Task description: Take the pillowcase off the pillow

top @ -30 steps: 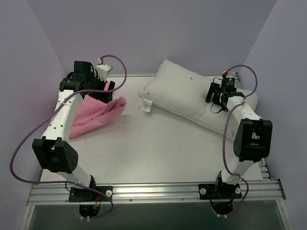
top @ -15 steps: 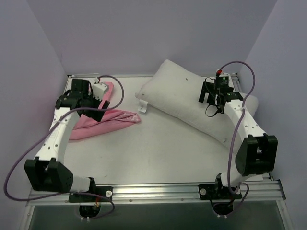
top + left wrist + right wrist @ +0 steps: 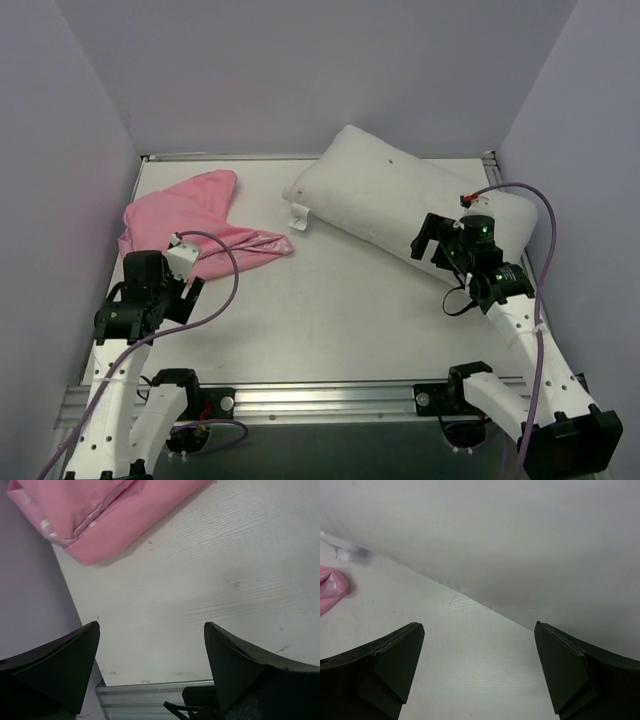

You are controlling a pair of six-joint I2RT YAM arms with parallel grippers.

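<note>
Smooth pink cloth pillowcase (image 3: 185, 212); matt white pillow (image 3: 380, 195)
</note>
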